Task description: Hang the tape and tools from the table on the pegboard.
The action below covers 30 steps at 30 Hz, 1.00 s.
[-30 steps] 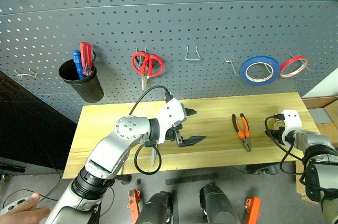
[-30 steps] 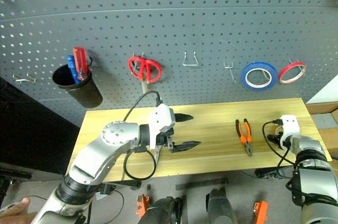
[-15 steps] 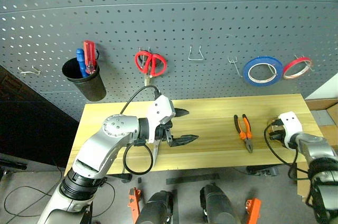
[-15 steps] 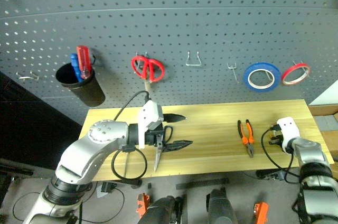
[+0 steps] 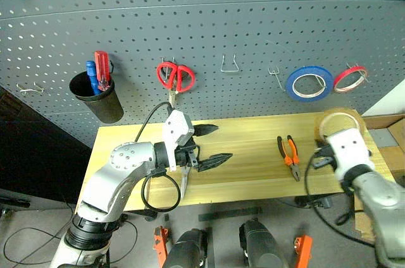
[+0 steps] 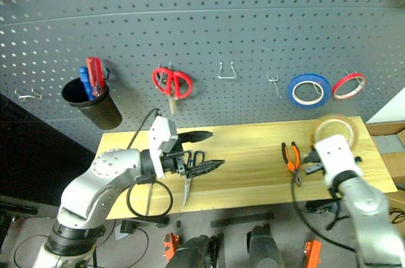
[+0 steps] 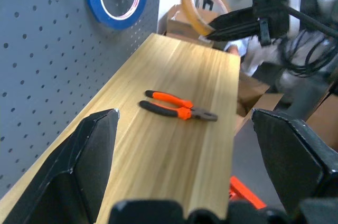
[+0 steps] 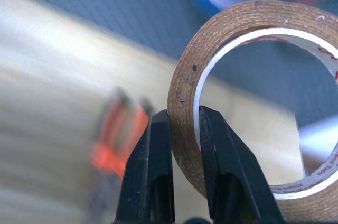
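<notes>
One roll of yellowish tape [image 8: 237,97] is pinched through its wall by the right claw [image 8: 185,145] and held up above the worktop's [image 5: 253,173] right end, so hanging it is the step in hand; next it needs a free pegboard [image 5: 253,28] hook [image 5: 229,64]. One pair of pliers [image 5: 290,156] and one pair of dark-handled scissors [image 6: 190,176] lie on the worktop, beside the left claw [image 5: 212,145], which gapes wide and empty.

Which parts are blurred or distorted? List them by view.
Right wrist view: orange-handled pliers and light wooden table smeared, yellowish tape ring sharp. Left eye view: dark grey pegboard rows bow. Left wrist view: tape slightly soft.
</notes>
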Each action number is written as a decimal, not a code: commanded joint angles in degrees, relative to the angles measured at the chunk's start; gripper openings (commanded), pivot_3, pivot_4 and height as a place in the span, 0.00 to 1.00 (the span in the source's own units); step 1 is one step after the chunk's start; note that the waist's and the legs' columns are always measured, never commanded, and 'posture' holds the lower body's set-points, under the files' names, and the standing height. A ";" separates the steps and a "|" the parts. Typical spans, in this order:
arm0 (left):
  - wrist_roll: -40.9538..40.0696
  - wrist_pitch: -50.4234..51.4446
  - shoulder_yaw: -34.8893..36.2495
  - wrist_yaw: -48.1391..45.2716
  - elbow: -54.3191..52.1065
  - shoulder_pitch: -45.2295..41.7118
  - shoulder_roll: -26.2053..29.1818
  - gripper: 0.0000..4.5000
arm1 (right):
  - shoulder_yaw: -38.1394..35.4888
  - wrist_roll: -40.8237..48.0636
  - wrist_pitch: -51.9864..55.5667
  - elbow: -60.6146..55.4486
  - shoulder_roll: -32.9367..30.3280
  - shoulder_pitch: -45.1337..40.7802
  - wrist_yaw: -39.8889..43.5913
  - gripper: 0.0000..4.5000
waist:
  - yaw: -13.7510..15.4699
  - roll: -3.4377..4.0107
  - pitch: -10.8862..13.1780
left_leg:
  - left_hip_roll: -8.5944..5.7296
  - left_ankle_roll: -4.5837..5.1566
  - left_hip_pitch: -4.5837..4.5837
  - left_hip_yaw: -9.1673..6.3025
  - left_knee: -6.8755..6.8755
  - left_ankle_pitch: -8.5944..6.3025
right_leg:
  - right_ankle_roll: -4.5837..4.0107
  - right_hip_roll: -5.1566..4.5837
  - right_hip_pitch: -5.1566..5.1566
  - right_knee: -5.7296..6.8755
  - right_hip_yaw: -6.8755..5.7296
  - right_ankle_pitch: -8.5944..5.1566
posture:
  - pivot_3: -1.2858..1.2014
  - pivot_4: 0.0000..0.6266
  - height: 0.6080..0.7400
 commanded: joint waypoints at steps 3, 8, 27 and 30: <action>-3.87 -0.35 3.16 -0.14 -1.37 -0.86 0.40 0.96 | 5.67 -3.25 -5.45 1.42 3.74 -10.59 -3.68 0.03 | 0.03 -0.03 -0.01 | -0.02 0.01 0.04 0.02 0.05 0.00 | 0.02 0.00 0.02 -0.03 -0.01 0.06 | 0.41 0.36 1.00; -2.82 -0.82 3.69 1.02 -0.53 -2.22 0.96 0.96 | 6.71 -0.71 -15.88 19.22 5.19 -22.36 -0.84 0.03 | 0.08 -0.09 -0.05 | -0.02 0.01 0.03 0.02 0.01 0.00 | 0.01 -0.01 0.00 -0.06 -0.06 0.07 | 0.43 0.34 1.00; 1.71 -5.82 0.88 0.59 2.02 -3.35 1.52 0.96 | 8.84 0.76 -20.70 23.78 8.89 -16.87 3.19 0.75 | -0.29 -0.10 -0.06 | -0.02 -0.01 -0.19 0.19 -0.04 -0.02 | -0.01 -0.07 -0.60 0.41 -0.02 0.07 | 0.43 0.34 1.00; 4.75 -9.06 -0.40 -1.73 3.24 -2.46 3.67 0.96 | 7.41 2.31 -11.35 18.19 10.46 -12.22 1.97 0.97 | -0.42 -0.10 -0.06 | -0.01 -0.02 -0.34 0.26 0.02 -0.01 | -0.01 -0.08 -0.82 0.61 0.02 0.07 | 0.43 0.35 1.00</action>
